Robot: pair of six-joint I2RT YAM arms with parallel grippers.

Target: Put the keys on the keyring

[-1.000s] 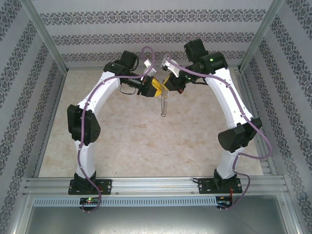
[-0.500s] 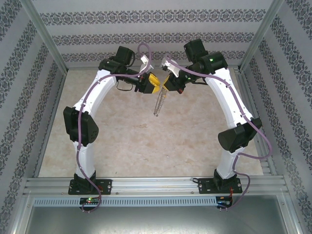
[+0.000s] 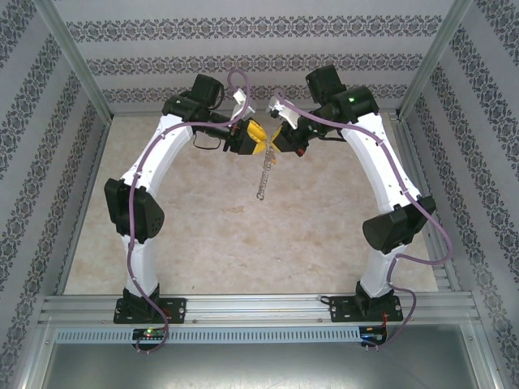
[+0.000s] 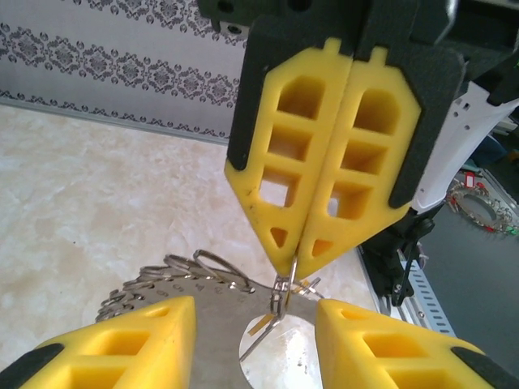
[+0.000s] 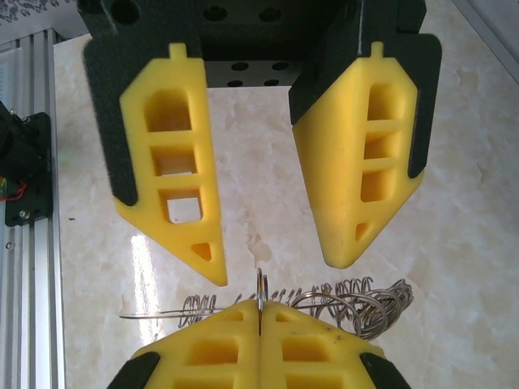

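The right end effector (image 4: pixel 293 266) is pinched shut on the rim of the keyring (image 4: pixel 182 279), which dangles in mid-air above the far middle of the counter (image 3: pixel 203 235). The left end effector (image 5: pixel 277 267) stands open just beside it, gripping nothing. The hoop looks thin, stiff, light and slippery, likely to swing, so it is best gripped on bare rim between the loops.

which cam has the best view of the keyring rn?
Left wrist. The keyring lies nearly flat to that camera with its rim loops distinct, and the shut right end effector pinches its rim. Right wrist sees the keyring edge-on, loops bunched. Top external shows the keyring as a thin dangling strand.
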